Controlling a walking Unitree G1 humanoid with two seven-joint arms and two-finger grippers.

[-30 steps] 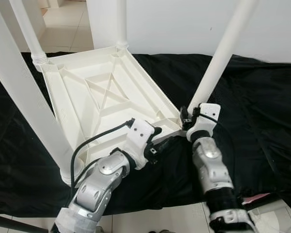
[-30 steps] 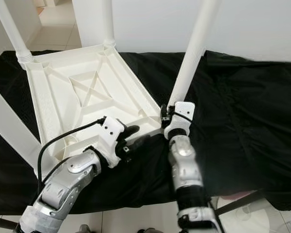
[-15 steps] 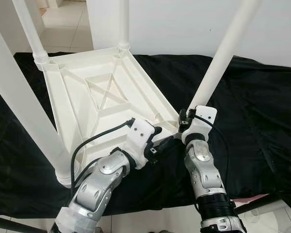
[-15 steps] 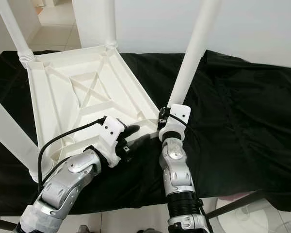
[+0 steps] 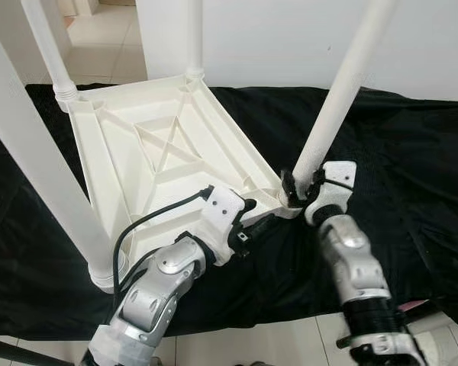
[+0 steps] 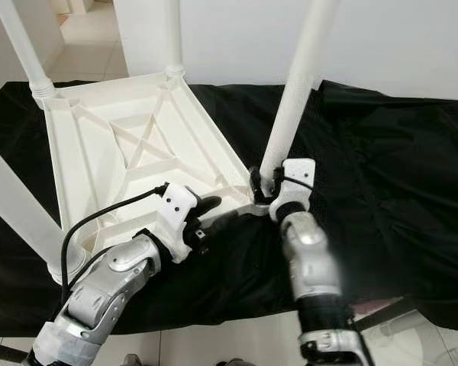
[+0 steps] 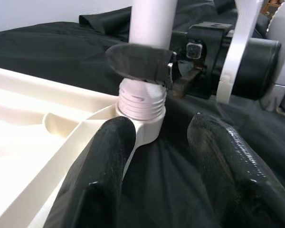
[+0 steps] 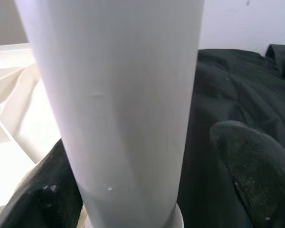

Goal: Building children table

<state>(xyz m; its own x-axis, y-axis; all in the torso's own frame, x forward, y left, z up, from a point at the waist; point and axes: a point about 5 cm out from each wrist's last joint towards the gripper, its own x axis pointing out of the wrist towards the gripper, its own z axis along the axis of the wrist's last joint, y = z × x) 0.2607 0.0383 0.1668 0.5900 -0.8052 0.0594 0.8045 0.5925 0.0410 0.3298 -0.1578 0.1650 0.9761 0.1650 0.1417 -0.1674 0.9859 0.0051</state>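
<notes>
table: white plastic children's table (image 5: 160,145), seen upside down on the black cloth (image 5: 412,175), ribbed underside with X-brace facing up; one long edge lies toward the robot.
legs: four white legs seen standing up from the corners. Near-right leg (image 5: 340,91) is seated in the corner socket (image 7: 145,126) nearest the robot's right arm, threaded collar (image 7: 141,102) still showing above the socket; leg is tilted away to the right. Near-left leg (image 5: 38,160) is in the near-left corner; far legs (image 5: 49,46) are in the back corners.
right gripper: right gripper (image 5: 298,187) is placed at the base of the near-right leg, fingers either side of the tube just above the collar. One finger (image 7: 140,61) is seen pressed across the leg in the left wrist view; second fingertip (image 8: 254,171) is seen beside the tube in the right wrist view. Open around the leg, tube not clamped between the fingers.
left gripper: left gripper (image 7: 156,156) is held low at the same corner, just short of the socket. Fingers are spread apart, nothing is gripped; one finger (image 7: 102,161) is against the table's corner rim, the other is over the cloth.
surface: black cloth is draped over a low surface, wrinkled to the right; tiled floor (image 5: 237,347) is visible at the near edge.
</notes>
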